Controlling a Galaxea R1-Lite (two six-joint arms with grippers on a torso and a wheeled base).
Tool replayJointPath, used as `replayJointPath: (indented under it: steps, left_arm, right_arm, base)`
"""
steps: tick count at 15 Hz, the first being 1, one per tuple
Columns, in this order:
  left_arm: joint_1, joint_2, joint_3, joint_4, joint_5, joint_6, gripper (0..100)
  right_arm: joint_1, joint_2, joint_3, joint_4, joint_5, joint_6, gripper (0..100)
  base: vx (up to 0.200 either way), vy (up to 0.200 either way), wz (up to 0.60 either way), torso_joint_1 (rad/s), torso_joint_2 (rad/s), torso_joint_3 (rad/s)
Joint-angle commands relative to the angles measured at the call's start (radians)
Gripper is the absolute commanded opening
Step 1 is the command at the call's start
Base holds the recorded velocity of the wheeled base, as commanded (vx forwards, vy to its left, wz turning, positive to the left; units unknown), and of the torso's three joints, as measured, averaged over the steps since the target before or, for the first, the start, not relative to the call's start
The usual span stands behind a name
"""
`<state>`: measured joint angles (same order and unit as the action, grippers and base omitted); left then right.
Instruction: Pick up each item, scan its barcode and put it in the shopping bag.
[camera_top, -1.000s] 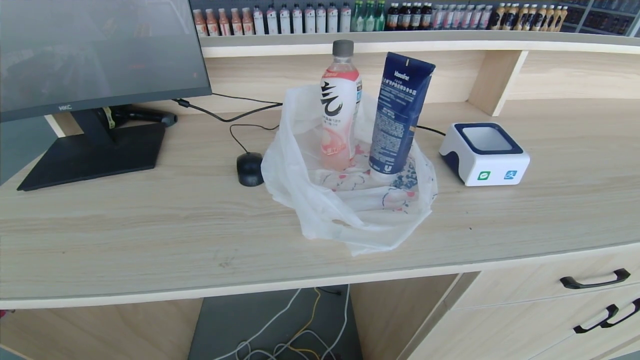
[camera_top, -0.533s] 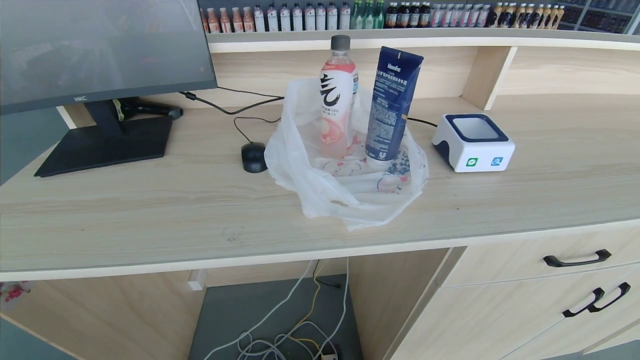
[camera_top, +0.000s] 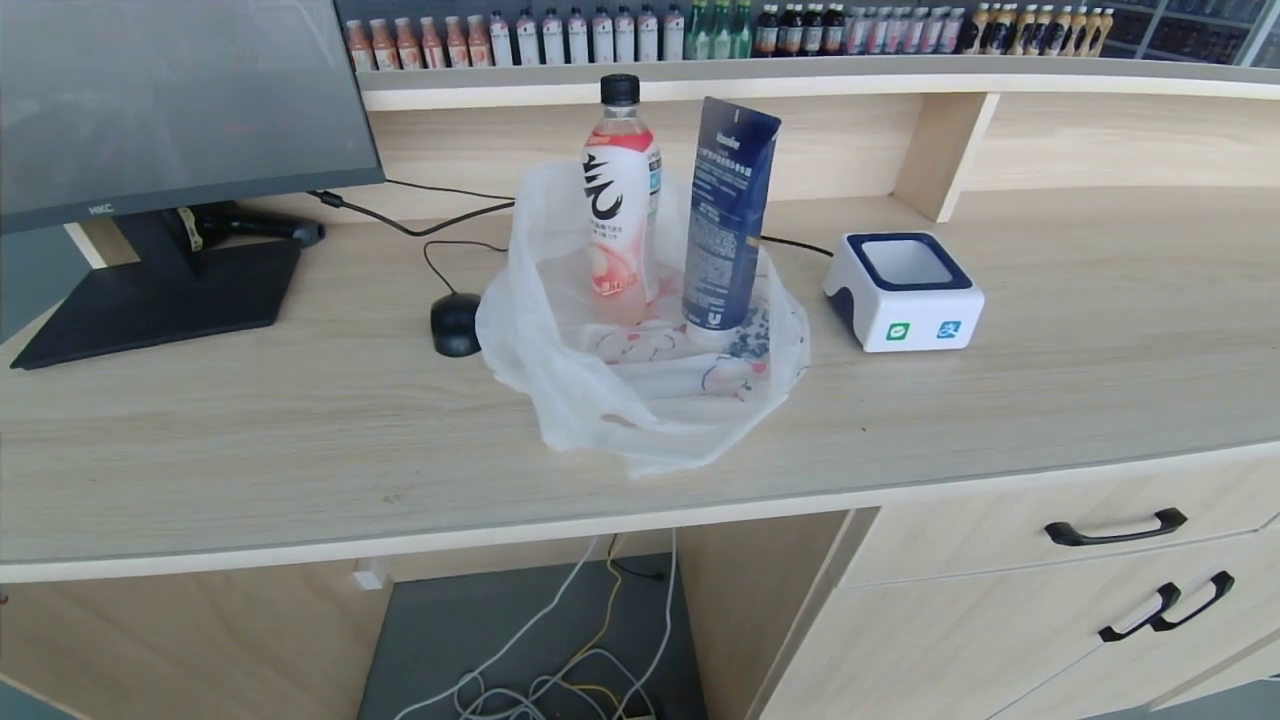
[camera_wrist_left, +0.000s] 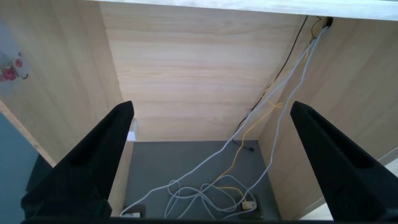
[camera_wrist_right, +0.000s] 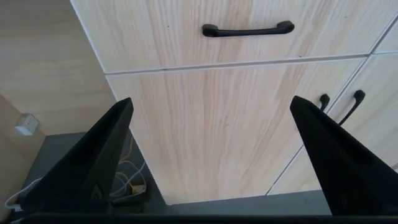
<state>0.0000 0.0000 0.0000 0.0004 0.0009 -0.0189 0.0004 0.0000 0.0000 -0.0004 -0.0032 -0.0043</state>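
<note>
Pale wood counter (camera_top: 300, 430): below its edge, left gripper (camera_wrist_left: 211, 107) and right gripper (camera_wrist_right: 211, 101), each with fingers spread wide and holding nothing. On top, bottle (camera_top: 620, 200) and tube (camera_top: 725, 220) stand upright inside the shopping bag (camera_top: 620, 400), scanner (camera_top: 900, 290) just beside. Both are tall on slack plastic and would likely topple if the bag is nudged. Print: bold black brush mark on the bottle's pink label, fine white text on the blue tube.

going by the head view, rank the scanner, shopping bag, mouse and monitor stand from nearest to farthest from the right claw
The right claw hangs low before the drawers on the right, so as a judgement:
1. scanner, right, above the drawers
2. shopping bag, middle of the counter
3. mouse, left of the bag
4. monitor stand, far left
</note>
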Motion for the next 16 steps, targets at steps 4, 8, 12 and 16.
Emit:
replayJointPath:
  steps: [4, 8, 12, 16]
  left_arm:
    - [0.000, 0.002, 0.000, 0.000, 0.001, -0.007, 100]
    - [0.000, 0.002, 0.000, 0.000, 0.001, -0.013, 100]
    - [0.000, 0.002, 0.000, 0.001, 0.001, -0.013, 100]
    - [0.000, 0.002, 0.000, 0.001, 0.001, -0.012, 100]
  right_arm:
    - [0.000, 0.002, 0.000, -0.001, 0.000, 0.000, 100]
    - [0.000, 0.002, 0.000, 0.000, 0.000, 0.000, 100]
    - [0.000, 0.002, 0.000, 0.000, 0.000, 0.000, 100]
    - [0.000, 0.002, 0.000, 0.000, 0.000, 0.000, 100]
  base:
    - [0.000, -0.200, 0.00, 0.004, 0.00, 0.008]
    - [0.000, -0.200, 0.00, -0.001, 0.00, 0.002]
    - [0.000, -0.200, 0.00, 0.002, 0.00, 0.002]
    - [0.000, -0.200, 0.00, 0.002, 0.00, 0.002]
